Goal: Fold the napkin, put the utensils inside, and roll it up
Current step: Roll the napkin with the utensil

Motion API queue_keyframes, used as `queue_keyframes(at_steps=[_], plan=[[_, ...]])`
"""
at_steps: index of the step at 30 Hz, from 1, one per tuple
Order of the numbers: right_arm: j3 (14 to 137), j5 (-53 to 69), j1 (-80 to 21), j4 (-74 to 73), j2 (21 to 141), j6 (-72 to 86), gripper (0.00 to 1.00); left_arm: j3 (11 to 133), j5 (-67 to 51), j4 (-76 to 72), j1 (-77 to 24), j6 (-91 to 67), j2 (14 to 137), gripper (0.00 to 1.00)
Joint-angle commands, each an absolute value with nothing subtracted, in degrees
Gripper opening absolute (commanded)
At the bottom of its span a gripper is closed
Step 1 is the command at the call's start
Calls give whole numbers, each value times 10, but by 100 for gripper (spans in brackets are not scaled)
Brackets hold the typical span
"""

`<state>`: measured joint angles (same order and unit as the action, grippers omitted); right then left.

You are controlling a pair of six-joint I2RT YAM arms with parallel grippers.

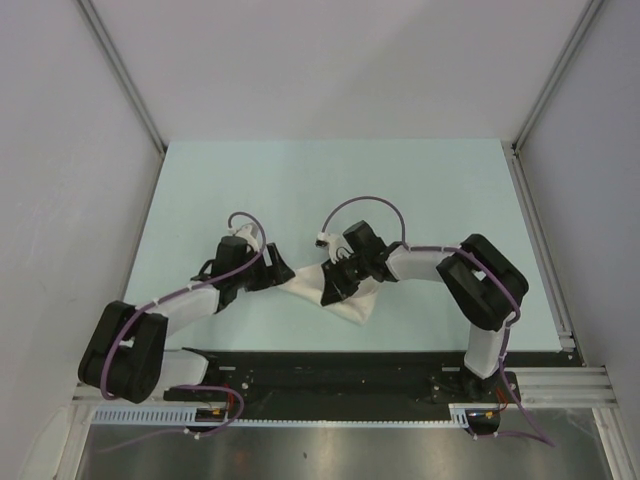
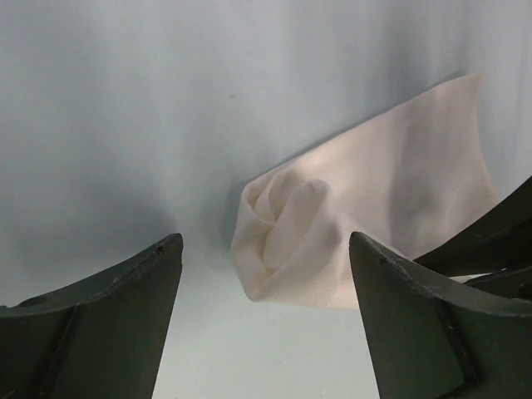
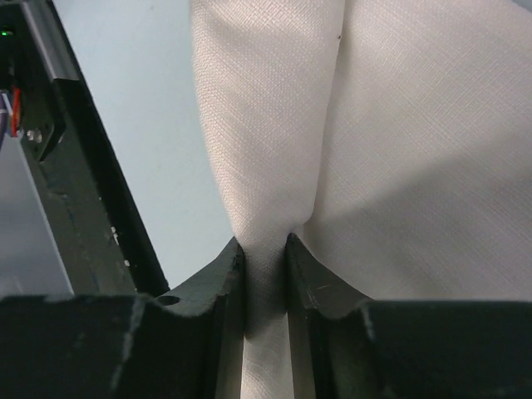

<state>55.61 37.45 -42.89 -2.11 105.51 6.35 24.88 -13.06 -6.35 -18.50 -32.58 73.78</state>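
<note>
- Napkin [image 3: 399,150]: cream cloth, fine woven texture, matt; one fold lies between the jaws.
- Right gripper [image 3: 264,249]: black, plastic-looking, matt, faintly scuffed.
- Table [image 3: 141,100]: pale, smooth, matt, left of the jaws.

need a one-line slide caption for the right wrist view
Right tool pinching a raised fold of the cream napkin between its fingers, pale blue table behind.

From above, the right gripper [image 1: 335,285] hides the middle of the napkin [image 1: 352,306], and the right wrist view cuts the cloth off at top and right.
</note>
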Motion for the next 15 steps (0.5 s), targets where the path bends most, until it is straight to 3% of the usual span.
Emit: queue_keyframes(at_steps=[1, 7, 10, 15], plan=[[541, 450, -425, -36, 1094, 77, 21, 216, -177, -102, -184, -351, 743, 85], [542, 453, -418, -36, 1104, 71, 21, 198, -210, -159, -184, -373, 773, 80], [543, 454, -413, -36, 1107, 69, 21, 193, -235, -189, -184, -385, 801, 68], [547, 451, -410, -40, 1106, 63, 22, 188, -266, -235, -185, -402, 830, 30]])
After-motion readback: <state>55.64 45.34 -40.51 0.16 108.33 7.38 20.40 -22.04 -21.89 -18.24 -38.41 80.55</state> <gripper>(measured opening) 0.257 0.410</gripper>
